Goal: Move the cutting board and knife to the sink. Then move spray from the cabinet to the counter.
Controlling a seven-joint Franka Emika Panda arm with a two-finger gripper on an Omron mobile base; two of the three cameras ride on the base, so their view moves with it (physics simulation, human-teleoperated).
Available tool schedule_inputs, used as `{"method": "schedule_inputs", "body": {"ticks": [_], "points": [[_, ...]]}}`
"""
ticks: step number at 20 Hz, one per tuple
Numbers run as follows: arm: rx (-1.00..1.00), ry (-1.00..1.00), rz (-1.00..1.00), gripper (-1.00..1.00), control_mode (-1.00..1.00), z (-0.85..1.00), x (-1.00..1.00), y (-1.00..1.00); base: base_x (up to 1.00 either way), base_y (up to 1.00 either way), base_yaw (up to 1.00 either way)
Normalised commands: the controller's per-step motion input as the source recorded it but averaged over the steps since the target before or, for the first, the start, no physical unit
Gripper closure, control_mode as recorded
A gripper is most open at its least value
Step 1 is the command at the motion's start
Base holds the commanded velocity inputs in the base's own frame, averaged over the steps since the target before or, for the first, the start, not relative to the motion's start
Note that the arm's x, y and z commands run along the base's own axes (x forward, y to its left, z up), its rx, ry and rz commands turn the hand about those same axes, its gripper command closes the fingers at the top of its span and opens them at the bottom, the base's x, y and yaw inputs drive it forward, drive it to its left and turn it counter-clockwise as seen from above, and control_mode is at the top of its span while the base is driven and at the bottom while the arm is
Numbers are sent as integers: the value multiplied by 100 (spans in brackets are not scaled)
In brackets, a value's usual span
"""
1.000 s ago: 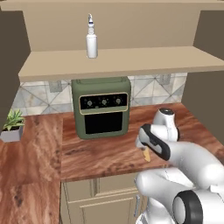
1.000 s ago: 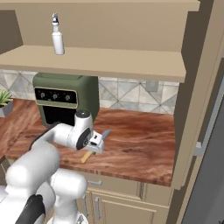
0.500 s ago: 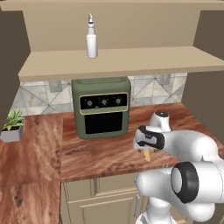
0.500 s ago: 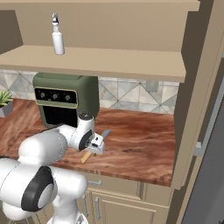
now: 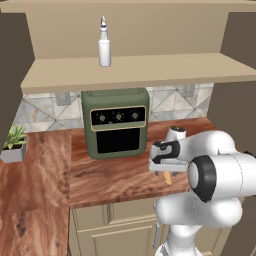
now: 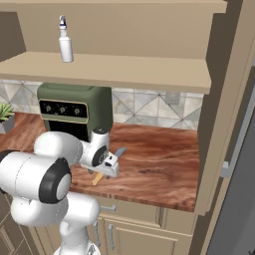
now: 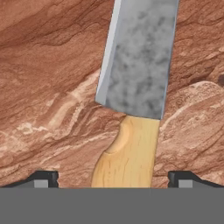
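While the pincer (image 7: 113,177) sits low over the red-brown bench (image 5: 110,177), its 2 dark fingertips (image 7: 41,178) stand well apart on either side of the knife's yellow-orange handle, touching nothing that can be made out. The knife (image 7: 135,87) lies flat on the bench, blade pointing away from the hand, to the right of the green oven (image 5: 116,122) and nearer the front edge. Up on the open cabinet (image 6: 124,69) shelf, the spray (image 5: 104,42) stands upright.
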Motion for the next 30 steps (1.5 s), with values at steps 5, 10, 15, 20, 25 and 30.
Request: {"method": "schedule_inputs", "body": {"ticks": [5,10,15,20,25,30], "points": [[0,-6,0,100,-100,-57,0,14,0,0,0],[0,-6,0,100,-100,-53,-11,7,0,0,0],[0,-6,0,100,-100,-69,-43,9,0,0,0],[0,-22,0,100,-100,-70,-70,1,0,0,0],[0,-16,0,100,-100,-19,-47,0,0,0,0],[1,1,0,100,-100,-1,-2,0,0,0,0]]}}
